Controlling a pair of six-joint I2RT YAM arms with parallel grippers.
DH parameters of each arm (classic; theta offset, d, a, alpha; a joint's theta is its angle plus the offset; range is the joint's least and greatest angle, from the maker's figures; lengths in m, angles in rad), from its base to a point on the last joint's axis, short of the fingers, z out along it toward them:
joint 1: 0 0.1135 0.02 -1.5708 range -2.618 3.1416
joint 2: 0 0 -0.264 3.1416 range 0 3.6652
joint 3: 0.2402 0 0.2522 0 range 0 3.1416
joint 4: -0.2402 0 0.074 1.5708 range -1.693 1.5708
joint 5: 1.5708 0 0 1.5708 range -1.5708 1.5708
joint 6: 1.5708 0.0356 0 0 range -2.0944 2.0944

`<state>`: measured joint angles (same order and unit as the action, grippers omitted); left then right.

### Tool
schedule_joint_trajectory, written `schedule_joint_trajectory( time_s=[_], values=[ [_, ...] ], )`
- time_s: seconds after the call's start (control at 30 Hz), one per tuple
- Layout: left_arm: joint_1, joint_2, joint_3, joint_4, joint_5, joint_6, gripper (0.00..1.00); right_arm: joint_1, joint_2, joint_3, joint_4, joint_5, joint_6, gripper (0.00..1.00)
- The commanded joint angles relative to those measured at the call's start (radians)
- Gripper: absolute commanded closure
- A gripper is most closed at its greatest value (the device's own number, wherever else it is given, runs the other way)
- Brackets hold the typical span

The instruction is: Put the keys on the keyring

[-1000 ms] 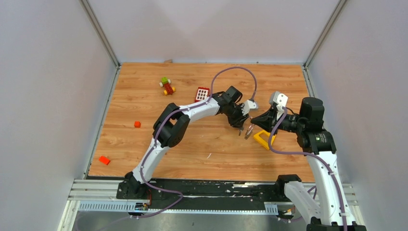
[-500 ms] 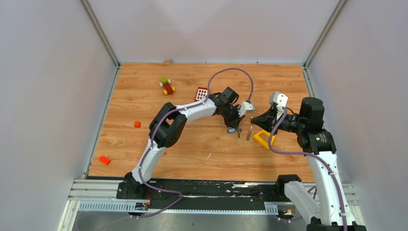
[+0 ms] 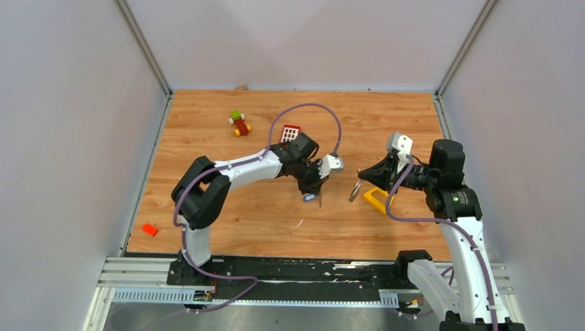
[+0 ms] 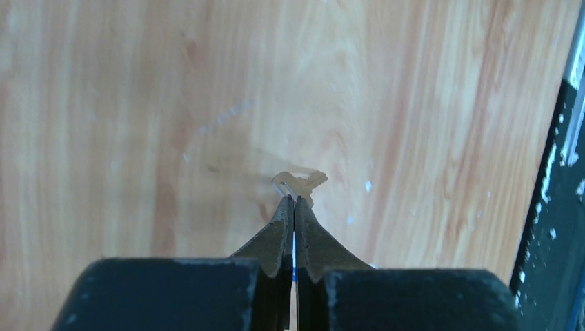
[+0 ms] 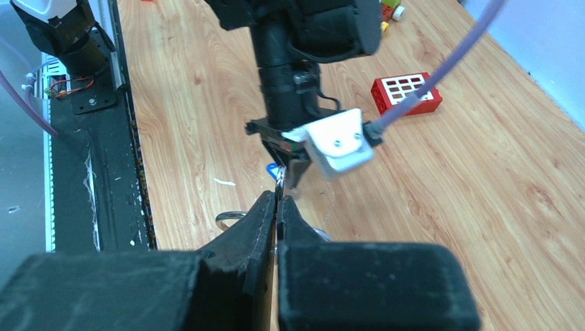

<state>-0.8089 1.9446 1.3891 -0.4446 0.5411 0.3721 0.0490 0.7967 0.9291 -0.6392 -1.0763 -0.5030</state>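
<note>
The key [image 4: 298, 183] is pinched in the left gripper [image 4: 294, 207], whose jaws are fully closed on it. Its metal end shows just past the fingertips, and its blue tag [image 5: 274, 170] peeps out below the jaws in the right wrist view. The keyring [image 5: 230, 218] is with the right gripper [image 5: 276, 200], also closed tight. A thin silver arc shows beside its fingers, and in the overhead view the ring hangs from the tips above the tabletop [image 3: 276, 227], close to the yellow block [image 3: 376, 201]. The two pieces are near each other but clearly apart: the key is held to the left of the ring, with open air between them and both clear of the surface. The step in hand is judged to be carrying the key away from the ring, to set it down and grip it anew. Do it slowly, because the grip on the key is narrow and at its edge, and a knock would likely turn it in the jaws. Whether the hole in the key's head is exposed or covered by the fingers cannot be told from these views; confirm that before you close the gap. The split in the ring cannot be made out either, so check which way it faces and present the key head square to the wire. Keep the right gripper steady and let the left do the travelling.
</note>
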Motion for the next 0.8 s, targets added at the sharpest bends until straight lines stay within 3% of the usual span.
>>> schedule_joint_trajectory(
  time_s=[0.0, 0.2, 0.37, 0.63, 0.77],
  values=[
    [0.004, -0.138, -0.164, 0.048, -0.047, 0.027, 1.00, 0.004, -0.008, -0.001, 0.011, -0.061, -0.027, 1.00],
    [0.003, -0.239, -0.352, 0.109, -0.082, -0.027, 1.00, 0.018, -0.002, 0.006, 0.001, -0.065, -0.036, 1.00],
    [0.004, -0.261, -0.412, 0.120, -0.137, -0.017, 1.00, 0.020, 0.007, 0.008, -0.005, -0.064, -0.042, 1.00],
    [0.004, -0.236, -0.388, 0.088, -0.156, -0.014, 0.89, 0.020, 0.000, 0.001, 0.008, -0.053, -0.037, 1.00],
    [0.005, -0.250, -0.363, 0.049, -0.159, -0.012, 0.77, 0.020, -0.003, -0.005, 0.019, -0.044, -0.029, 1.00]
  ],
)
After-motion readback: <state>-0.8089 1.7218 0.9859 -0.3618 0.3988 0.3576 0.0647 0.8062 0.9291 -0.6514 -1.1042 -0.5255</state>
